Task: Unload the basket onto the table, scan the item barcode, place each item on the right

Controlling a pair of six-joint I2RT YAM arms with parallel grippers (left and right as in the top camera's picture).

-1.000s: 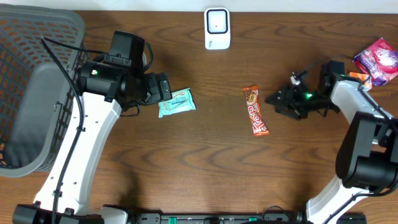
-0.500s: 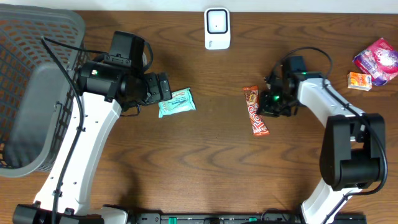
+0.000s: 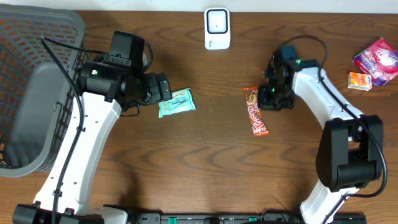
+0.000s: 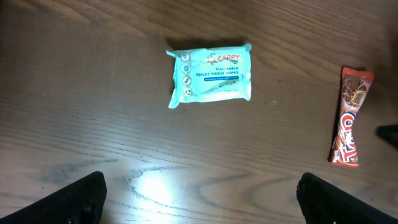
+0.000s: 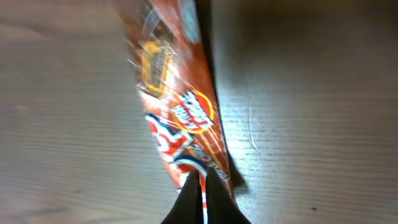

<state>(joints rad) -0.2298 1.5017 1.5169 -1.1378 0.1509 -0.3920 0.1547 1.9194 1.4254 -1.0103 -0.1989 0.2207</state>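
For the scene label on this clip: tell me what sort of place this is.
Probably a mock shop checkout: a white box-shaped barcode scanner at the far edge of the brown wooden table, wrapped goods such as a teal wipes pack and an orange chocolate bar, and a grey plastic mesh basket.

My right gripper (image 3: 268, 98) hangs just beside the orange candy bar (image 3: 255, 110), level with its upper half, on the side away from the teal wipes packet (image 3: 176, 102). My left gripper (image 3: 164, 88) is at that packet's top-left edge. The white scanner (image 3: 217, 28) stands at the far edge of the table (image 3: 205, 162), between my arms. Grey basket (image 3: 37, 87) on my left. Far right, a pink pouch (image 3: 378, 59) with a small orange box (image 3: 359, 81) just beside it.
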